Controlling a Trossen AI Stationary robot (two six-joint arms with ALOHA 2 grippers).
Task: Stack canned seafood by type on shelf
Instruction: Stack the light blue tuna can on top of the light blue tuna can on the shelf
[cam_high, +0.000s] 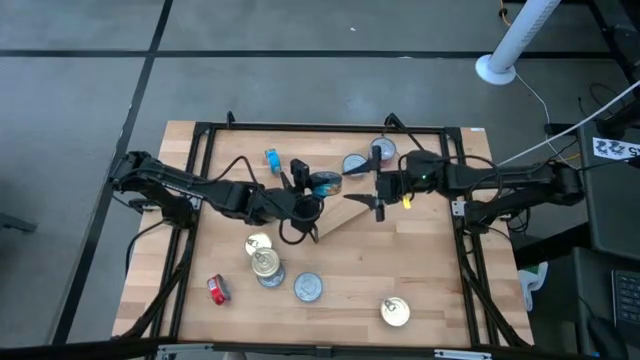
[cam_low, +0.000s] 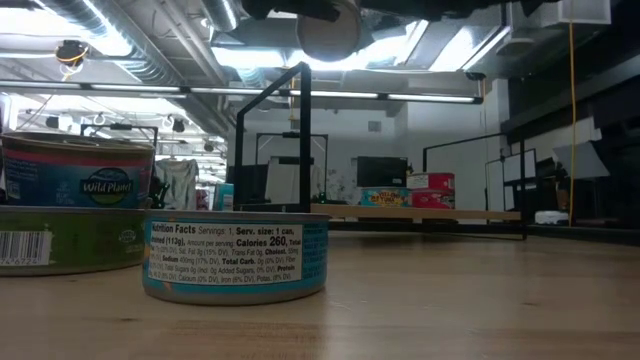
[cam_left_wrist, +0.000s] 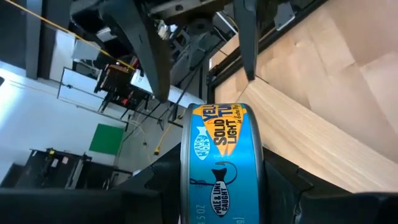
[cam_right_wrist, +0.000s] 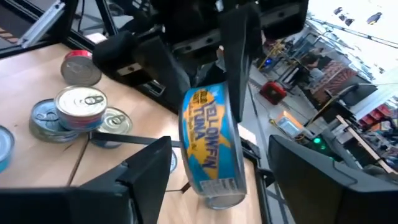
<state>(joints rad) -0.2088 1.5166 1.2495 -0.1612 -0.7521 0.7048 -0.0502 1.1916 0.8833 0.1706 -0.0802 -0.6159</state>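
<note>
One blue and gold tin (cam_high: 325, 183) hangs in the air over the middle of the desk (cam_high: 430, 290), above the light-wood shelf (cam_high: 350, 212), with both arms meeting at it. The left gripper (cam_high: 312, 190) has it clamped on edge, a finger on each flat face, as the left wrist view shows with the label (cam_left_wrist: 217, 162) between the dark pads. The right gripper (cam_high: 378, 189) faces it from the other side with its fingers spread wide and clear of the metal; in its own view the tin (cam_right_wrist: 211, 149) stands just ahead of and between the two fingers, apparently not touched by them, though the angle makes that hard to settle.

The tin should be stiff, fairly dense for its bulk, and slick on lid and printed wall alike. A pinch across the flat faces is secure against crushing, yet it could pivot or slide if the squeeze is light. A hold across the round wall would leave the lid level for setting down on a stack.

Other tins lie nearer the front: a stacked group (cam_high: 265, 262), a red one (cam_high: 217, 290), and two silver-lidded ones (cam_high: 308, 288) (cam_high: 395, 312).
</note>
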